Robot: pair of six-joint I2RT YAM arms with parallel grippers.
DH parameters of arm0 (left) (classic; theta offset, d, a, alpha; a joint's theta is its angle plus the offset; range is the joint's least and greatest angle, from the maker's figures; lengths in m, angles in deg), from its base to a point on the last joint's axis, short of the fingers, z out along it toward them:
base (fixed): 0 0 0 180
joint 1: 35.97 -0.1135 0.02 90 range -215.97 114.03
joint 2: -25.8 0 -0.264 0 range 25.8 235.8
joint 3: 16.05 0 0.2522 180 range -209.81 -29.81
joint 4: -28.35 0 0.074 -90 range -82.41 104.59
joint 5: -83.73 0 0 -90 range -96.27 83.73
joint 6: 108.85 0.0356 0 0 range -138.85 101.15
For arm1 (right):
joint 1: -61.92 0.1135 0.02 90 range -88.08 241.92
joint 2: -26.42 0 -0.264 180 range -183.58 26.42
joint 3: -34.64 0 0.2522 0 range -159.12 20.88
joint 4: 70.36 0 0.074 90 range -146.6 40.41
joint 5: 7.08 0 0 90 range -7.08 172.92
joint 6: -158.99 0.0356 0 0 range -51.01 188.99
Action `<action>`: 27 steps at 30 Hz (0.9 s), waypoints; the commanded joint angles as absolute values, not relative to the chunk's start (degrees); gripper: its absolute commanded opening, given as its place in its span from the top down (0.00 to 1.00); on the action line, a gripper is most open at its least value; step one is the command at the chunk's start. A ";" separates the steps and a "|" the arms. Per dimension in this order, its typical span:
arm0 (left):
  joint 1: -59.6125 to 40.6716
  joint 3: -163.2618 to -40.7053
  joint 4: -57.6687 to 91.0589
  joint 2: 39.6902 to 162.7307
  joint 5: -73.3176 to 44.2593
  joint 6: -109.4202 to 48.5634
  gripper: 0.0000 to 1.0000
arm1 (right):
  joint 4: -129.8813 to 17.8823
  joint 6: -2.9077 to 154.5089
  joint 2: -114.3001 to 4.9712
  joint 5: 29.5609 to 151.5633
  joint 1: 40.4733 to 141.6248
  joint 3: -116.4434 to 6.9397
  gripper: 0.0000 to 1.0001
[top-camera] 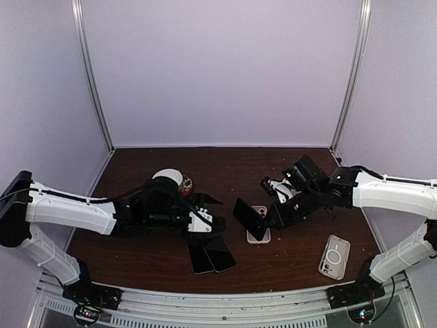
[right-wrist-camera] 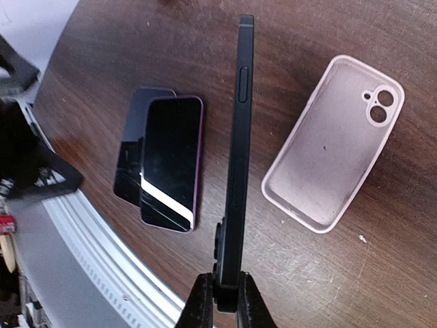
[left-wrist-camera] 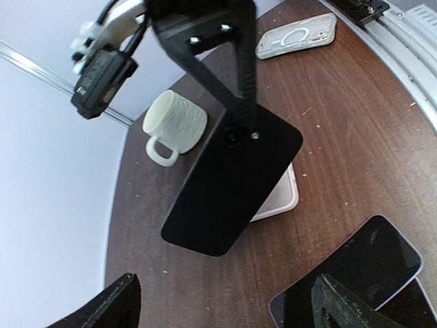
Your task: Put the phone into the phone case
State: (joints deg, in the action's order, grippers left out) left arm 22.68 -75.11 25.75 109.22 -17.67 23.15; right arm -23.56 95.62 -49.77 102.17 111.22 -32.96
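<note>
Now: phone held on edge over the waiting case

The right gripper (right-wrist-camera: 222, 301) is clenched on one short end of the flat black phone (right-wrist-camera: 239, 137) and carries it on edge. That hold probably keeps the phone's broad face free to be tipped down into a shell. The soft pale-pink phone case (right-wrist-camera: 334, 150) lies open side up just beside the held phone, camera cut-out at the end away from this gripper, which suits a straight lowering. In the left wrist view the phone overhangs the case, but whether a corner already touches it I cannot tell.

The left gripper (top-camera: 213, 213) is released, its fingers spread wide and grasping nothing. It faces the phone's back from near by, apparently ready to steady or press. Two dark glass-fronted phones (top-camera: 210, 256), one overlapping the other, lie just below it, and a white ribbed ceramic mug (top-camera: 167, 176) stands behind the right gripper. A clear case with a printed ring (top-camera: 334, 257) lies well apart from the right gripper, toward the near rail.

The counter (top-camera: 150, 270) is dark brown wood grain, lightly scratched and speckled. Pale lilac walls with slim metal posts close it in.
</note>
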 commanded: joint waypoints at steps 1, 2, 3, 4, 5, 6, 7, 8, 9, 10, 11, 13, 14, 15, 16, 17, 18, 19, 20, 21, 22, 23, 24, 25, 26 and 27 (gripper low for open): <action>25.91 -70.81 48.79 108.49 -1.41 34.49 0.08 | -22.59 101.29 -46.73 107.08 109.07 -42.01 1.00; 26.39 -70.44 52.71 108.64 0.70 37.74 0.07 | -20.93 101.40 -46.72 106.97 109.04 -44.60 1.00; 26.89 -70.24 56.13 108.80 2.12 41.23 0.07 | -19.27 101.42 -46.69 106.91 109.01 -46.88 1.00; 27.24 -70.08 59.52 108.85 3.26 44.46 0.05 | -17.97 101.48 -46.59 106.96 109.03 -49.14 1.00; 27.57 -69.93 62.68 109.09 4.29 47.55 0.04 | -17.41 101.73 -46.35 107.35 109.03 -50.83 1.00; 27.76 -69.85 66.91 109.47 5.53 49.92 0.03 | -17.29 102.03 -46.14 108.02 109.03 -52.14 1.00; 27.78 -70.01 70.34 109.85 6.62 52.73 0.03 | -17.54 102.56 -45.79 108.76 109.03 -53.27 1.00; 27.82 -70.10 73.33 110.35 7.22 55.74 0.02 | -17.68 103.18 -45.41 109.04 109.03 -54.23 1.00; 27.90 -70.40 75.69 110.93 7.23 58.71 0.02 | -17.56 103.55 -45.05 109.11 108.99 -55.14 1.00; 27.86 -71.00 77.20 111.56 6.89 61.99 0.02 | -17.55 103.67 -44.64 109.27 109.03 -55.79 1.00; 27.90 -71.60 78.07 112.32 6.65 64.77 0.02 | -17.95 103.79 -44.22 109.46 109.03 -56.18 1.00; 27.94 -72.78 80.12 113.73 6.59 68.09 0.02 | -19.35 104.57 -43.19 109.95 109.03 -56.27 1.00; 27.94 -73.11 81.47 114.47 6.71 69.13 0.02 | -20.13 104.88 -42.85 110.45 109.03 -56.33 1.00; 27.98 -73.29 82.44 115.41 6.85 70.47 0.02 | -20.53 105.31 -42.58 110.80 109.11 -56.37 1.00; 27.98 -73.55 82.94 116.34 7.06 72.49 0.03 | -20.85 105.65 -42.36 111.05 109.12 -56.50 1.00; 27.97 -74.02 83.16 117.20 7.31 73.27 0.03 | -21.42 105.96 -42.13 111.42 109.20 -56.50 1.00; 28.01 -74.70 83.29 118.06 7.54 74.16 0.04 | -21.89 106.28 -41.99 111.66 109.35 -56.35 1.00; 28.01 -75.56 83.44 118.88 8.28 74.68 0.05 | -22.48 106.64 -41.89 111.86 109.52 -56.17 1.00; 28.01 -76.74 84.08 119.88 9.11 75.20 0.07 | -22.88 107.09 -41.94 112.19 109.74 -55.96 1.00; 28.01 -77.85 85.38 121.06 9.58 75.83 0.09 | -23.21 107.31 -42.15 112.57 109.88 -55.82 1.00; 28.01 -78.71 87.24 122.32 9.86 76.72 0.11 | -23.45 107.45 -42.34 113.01 110.05 -55.70 1.00; 28.00 -79.34 88.88 123.45 9.79 77.88 0.13 | -23.79 107.54 -42.51 113.10 110.29 -55.49 1.00; 27.95 -79.72 90.37 124.35 9.67 78.65 0.17 | -24.12 107.68 -42.57 113.19 110.43 -55.26 1.00; 27.96 -79.97 91.64 125.11 9.70 79.05 0.22 | -24.66 107.92 -42.58 113.26 110.51 -54.97 1.00; 27.95 -80.00 92.66 125.59 9.72 79.08 0.28 | -25.17 108.13 -42.50 113.37 110.60 -54.75 1.00; 27.96 -79.96 93.29 125.72 9.72 78.94 0.33 | -25.60 108.24 -42.46 113.49 110.61 -54.51 1.00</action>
